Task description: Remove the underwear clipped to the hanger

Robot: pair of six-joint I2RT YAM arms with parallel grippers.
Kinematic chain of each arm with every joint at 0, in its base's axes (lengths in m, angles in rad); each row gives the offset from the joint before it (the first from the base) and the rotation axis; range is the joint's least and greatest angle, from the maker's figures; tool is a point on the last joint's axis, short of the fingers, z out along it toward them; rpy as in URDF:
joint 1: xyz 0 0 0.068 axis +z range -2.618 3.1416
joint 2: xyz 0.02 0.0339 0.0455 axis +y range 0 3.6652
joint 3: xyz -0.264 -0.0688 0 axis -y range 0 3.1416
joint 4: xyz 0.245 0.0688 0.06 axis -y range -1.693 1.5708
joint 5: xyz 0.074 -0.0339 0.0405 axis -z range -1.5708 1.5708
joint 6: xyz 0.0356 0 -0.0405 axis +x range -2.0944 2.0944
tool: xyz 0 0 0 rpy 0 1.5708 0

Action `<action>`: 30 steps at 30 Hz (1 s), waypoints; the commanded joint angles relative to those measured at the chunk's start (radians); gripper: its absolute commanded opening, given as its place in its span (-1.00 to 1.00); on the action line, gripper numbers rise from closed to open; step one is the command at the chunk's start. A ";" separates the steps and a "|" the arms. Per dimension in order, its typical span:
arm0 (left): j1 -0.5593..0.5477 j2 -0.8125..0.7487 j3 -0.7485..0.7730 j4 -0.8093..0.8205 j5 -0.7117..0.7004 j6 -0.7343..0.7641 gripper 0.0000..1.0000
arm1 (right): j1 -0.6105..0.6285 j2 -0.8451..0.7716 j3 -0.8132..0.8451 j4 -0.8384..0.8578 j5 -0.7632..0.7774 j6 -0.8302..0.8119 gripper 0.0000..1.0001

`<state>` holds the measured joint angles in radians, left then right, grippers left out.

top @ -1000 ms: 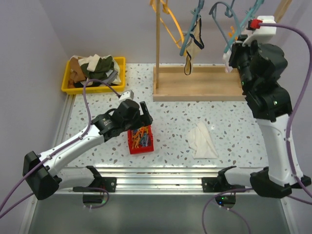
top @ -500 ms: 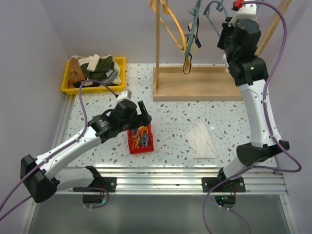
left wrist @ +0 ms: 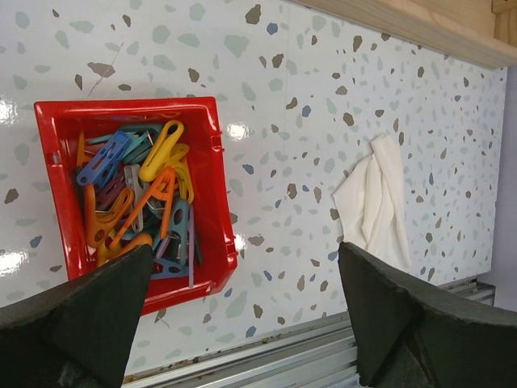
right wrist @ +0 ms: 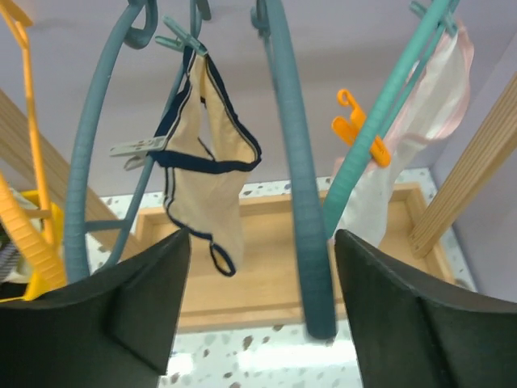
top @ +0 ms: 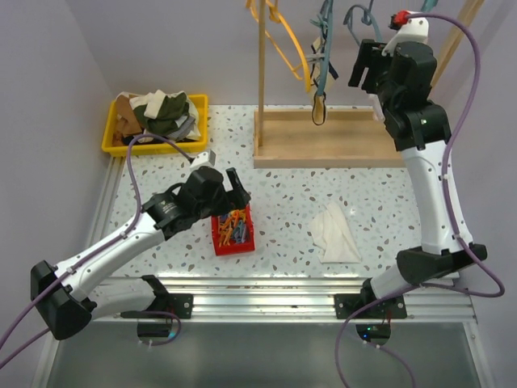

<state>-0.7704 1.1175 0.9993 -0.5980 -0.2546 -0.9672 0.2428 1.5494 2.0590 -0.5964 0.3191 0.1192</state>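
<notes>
Right hand [right wrist: 260,240] spread, short of underwear [right wrist: 207,174] on hanger [right wrist: 85,178]; left hand [left wrist: 245,250] spread above bin [left wrist: 129,107].

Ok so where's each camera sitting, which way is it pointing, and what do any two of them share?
Top external: above and behind the bases, looking down on the table; left arm and right arm show whole.
Left wrist: on the left arm, facing down at the red bin of clips and the white cloth; left jaws open at the bottom corners.
Right wrist: on the raised right arm, facing the underwear clipped to a teal hanger; right jaws open below.
Shared: top and left wrist both show bin and cloth.
</notes>
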 commanded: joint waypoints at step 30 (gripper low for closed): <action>-0.352 1.157 0.894 0.119 0.108 0.393 1.00 | 0.001 -0.861 -0.698 -0.756 -0.009 0.419 0.96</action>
<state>-1.0969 2.2295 1.8267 -0.4240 -0.0471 -0.6239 0.2428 0.6937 1.3174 -1.2942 0.2596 0.5041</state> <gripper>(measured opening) 0.997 0.982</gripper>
